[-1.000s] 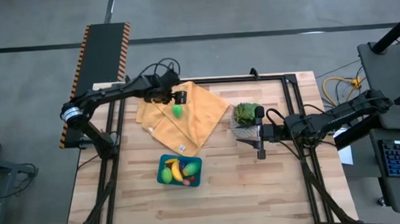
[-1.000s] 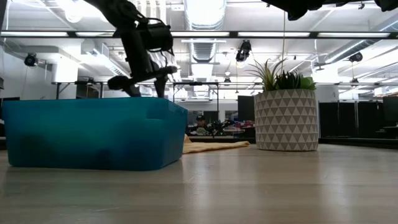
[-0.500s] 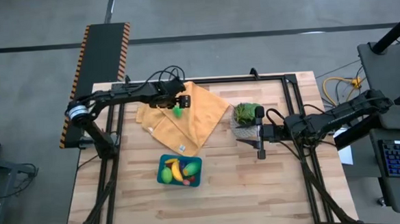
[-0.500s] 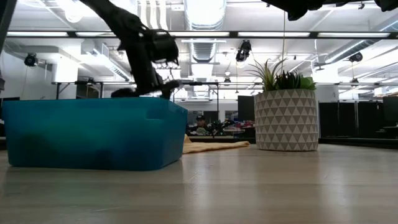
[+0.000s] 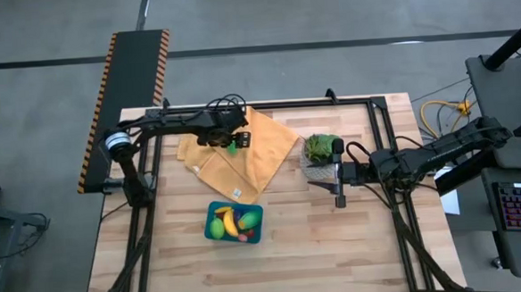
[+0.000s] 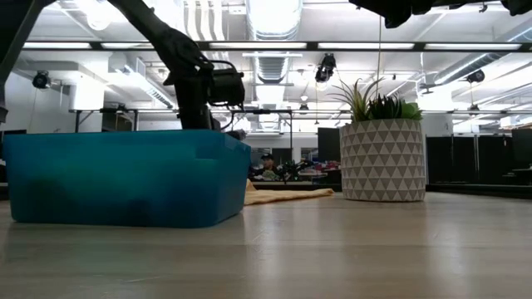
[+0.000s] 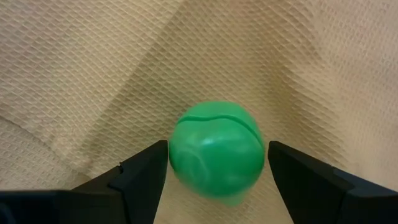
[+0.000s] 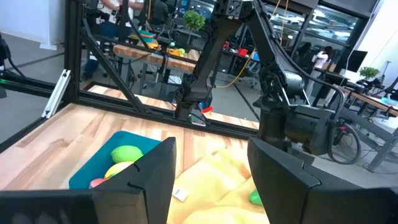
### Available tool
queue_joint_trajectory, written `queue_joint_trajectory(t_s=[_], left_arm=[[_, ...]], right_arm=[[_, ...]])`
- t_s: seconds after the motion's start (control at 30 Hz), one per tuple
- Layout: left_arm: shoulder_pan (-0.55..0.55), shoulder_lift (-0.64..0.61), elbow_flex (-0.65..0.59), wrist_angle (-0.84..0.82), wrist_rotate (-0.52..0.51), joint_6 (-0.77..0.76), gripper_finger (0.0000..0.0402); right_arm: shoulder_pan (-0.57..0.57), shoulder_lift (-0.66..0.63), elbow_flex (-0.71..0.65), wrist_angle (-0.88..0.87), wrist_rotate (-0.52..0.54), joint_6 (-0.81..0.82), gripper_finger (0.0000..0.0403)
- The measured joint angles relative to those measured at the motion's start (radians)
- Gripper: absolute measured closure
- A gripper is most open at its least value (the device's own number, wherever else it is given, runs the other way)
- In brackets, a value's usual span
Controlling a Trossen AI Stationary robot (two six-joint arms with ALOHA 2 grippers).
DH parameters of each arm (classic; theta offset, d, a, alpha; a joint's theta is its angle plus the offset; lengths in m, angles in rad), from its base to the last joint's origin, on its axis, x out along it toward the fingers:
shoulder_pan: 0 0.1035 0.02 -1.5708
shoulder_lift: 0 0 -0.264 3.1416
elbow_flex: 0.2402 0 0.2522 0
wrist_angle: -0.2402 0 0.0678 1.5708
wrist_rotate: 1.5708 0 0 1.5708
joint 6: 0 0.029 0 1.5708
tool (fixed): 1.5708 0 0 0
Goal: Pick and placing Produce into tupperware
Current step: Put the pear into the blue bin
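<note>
Left gripper [image 7: 214, 171] down on the orange cloth [image 5: 259, 146] at the far left of the table [image 5: 373, 247], fingers [image 7: 140, 177] spread wide on either side of a green ball [image 7: 216, 155], a sliver of cloth showing each side, so apparently not yet pinching it. Same green ball [image 5: 232, 147] just peeking from under the gripper seen from above. Blue tub [image 5: 212, 211] nearer, right next to the cloth, already holding a banana [image 5: 230, 221], two green pieces [image 5: 249, 218] and small red or pink bits, hard to sort out. Right gripper [image 5: 339, 179] parked at the right, beside the potted plant [image 5: 321, 148], fingers [image 8: 283, 177] partly apart and holding nothing.
</note>
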Motion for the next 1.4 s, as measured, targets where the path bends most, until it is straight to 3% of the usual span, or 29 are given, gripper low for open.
queue_joint_trajectory(t_s=[0.8,1.23,1.4], left_arm=[[0.0,0.028,0.0,-0.007,-0.028,0.027,0.014],[0.0,0.028,0.005,-0.022,-0.052,0.061,0.0197],[0.0,0.028,0.005,-0.024,-0.055,0.082,0.0198]], right_arm=[[0.0,0.0,0.0,-0.006,0.0,0.0,0.0211],[0.0,0.0,0.0,-0.006,0.0,0.0,0.0211],[0.0,0.0,0.0,-0.006,0.0,0.0,0.0211]])
